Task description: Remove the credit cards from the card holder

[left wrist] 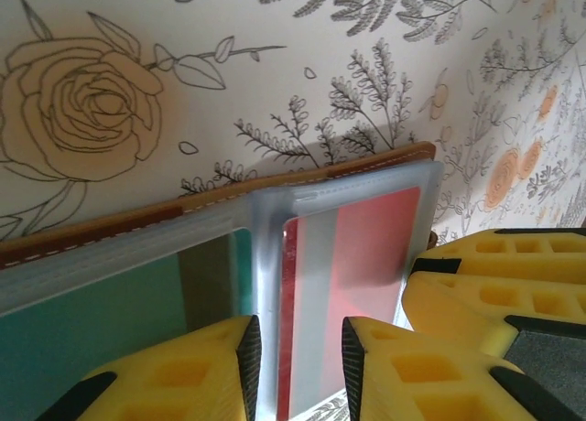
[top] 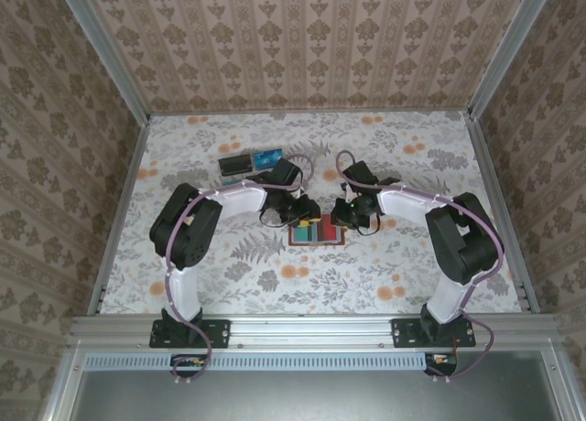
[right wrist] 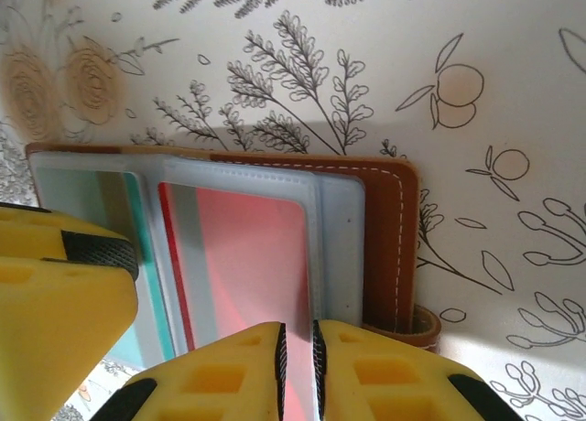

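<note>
The card holder [top: 317,243] lies open on the table, brown leather [left wrist: 275,185] [right wrist: 385,238] outside and clear sleeves inside. One sleeve holds a red credit card [left wrist: 375,256] [right wrist: 247,256] with a grey stripe, the page beside it a teal card [left wrist: 92,320]. My left gripper [top: 307,210] [left wrist: 300,366] stands open, its pads either side of the red card's striped end near the fold. My right gripper [top: 341,215] [right wrist: 299,366] has closed to a sliver at that card's outer edge. I cannot tell whether it pinches the sleeve.
A clear plastic tray [top: 240,165] stands behind the left arm, with a blue card [top: 268,156] in it. Metal rails [top: 302,328] edge the flower-printed table. The two grippers' yellow fingers [left wrist: 513,284] are apart above the wallet.
</note>
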